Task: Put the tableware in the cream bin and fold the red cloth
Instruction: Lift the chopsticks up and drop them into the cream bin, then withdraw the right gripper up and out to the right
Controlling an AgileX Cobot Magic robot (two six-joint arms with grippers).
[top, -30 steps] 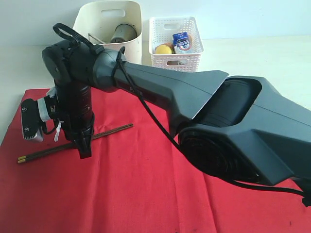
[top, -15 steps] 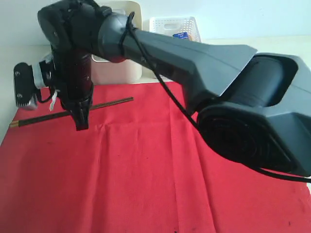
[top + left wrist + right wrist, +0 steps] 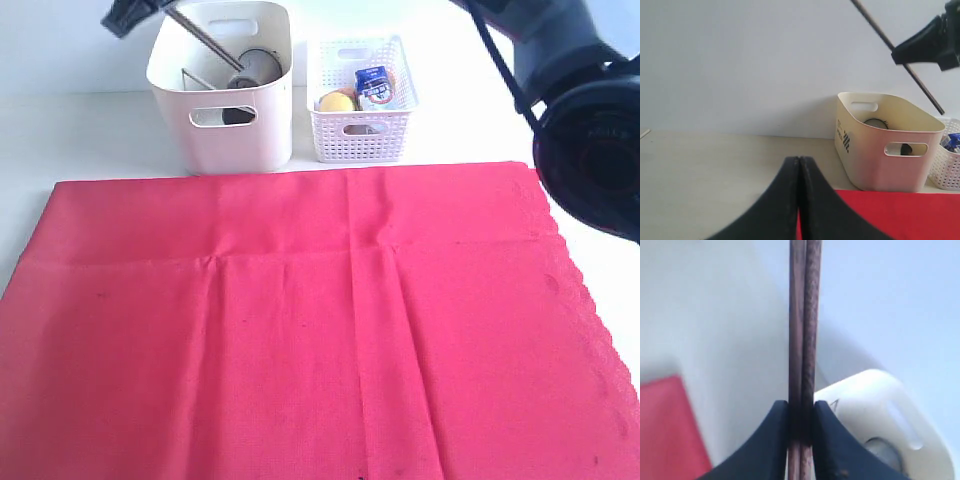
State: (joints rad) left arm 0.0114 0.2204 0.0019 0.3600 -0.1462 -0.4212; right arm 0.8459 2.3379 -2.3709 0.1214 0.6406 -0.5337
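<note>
Spread flat over the table, the red cloth [image 3: 300, 330] has its scalloped edge on the right. Behind it stands the cream bin [image 3: 222, 135] with a steel cup [image 3: 254, 67] inside. My right gripper [image 3: 133, 12] hangs above the bin's left rim, shut on the dark brown chopsticks [image 3: 205, 38], which slant down toward the bin. In the right wrist view the chopsticks [image 3: 801, 340] are pinched between the jaws of the right gripper [image 3: 801, 412], over the bin [image 3: 875, 400]. My left gripper [image 3: 799, 161] is shut and empty, well above the table, facing the bin [image 3: 880, 165].
A white lattice basket [image 3: 362, 135] stands to the right of the bin and holds a lemon [image 3: 337, 102] and a milk carton [image 3: 373, 83]. The right arm's dark body [image 3: 590, 120] fills the upper right corner. Bare pale table surrounds the cloth.
The right arm has lifted the chopsticks off the cloth and carried them up and back over the cream bin. The arm no longer covers the cloth.
</note>
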